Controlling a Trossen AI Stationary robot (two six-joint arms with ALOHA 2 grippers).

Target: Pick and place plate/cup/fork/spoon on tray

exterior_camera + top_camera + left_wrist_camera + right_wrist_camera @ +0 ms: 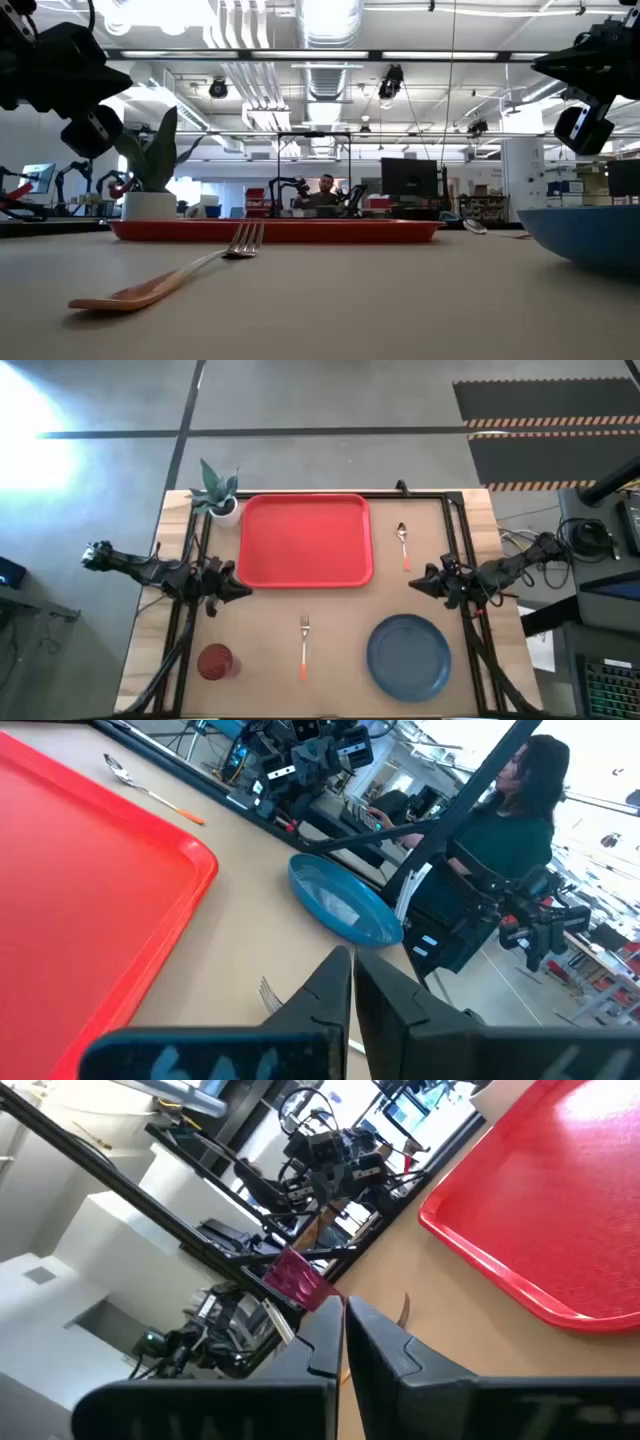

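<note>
On the far left of the wooden table, the left gripper hangs in the air just outside the tray's near-left corner. Its two fingers are pressed together and it carries nothing. Nearer to the front edge than this gripper, and well apart from the tray, stands the cup, upright on the wood. At the tray's far-left corner, just beside the rim, is a white pot with a green plant.

The tray lies flat in the far middle of the table, and there is nothing on its red surface. In front of its near edge, a little apart, lies the fork. Its tines point toward the tray and its orange handle points toward the front edge of the table.

To the right of the tray, near its right rim but not touching it, lies the spoon, with the bowl on the far side and the orange handle toward the front. The right gripper hangs near the tray's near-right corner, between the spoon and the plate. Its fingers are also closed together with nothing between them. The plate rests flat on the table, in front of the tray's right end and well apart from it.

In the low view a person sits in the room far behind the tray.
</note>
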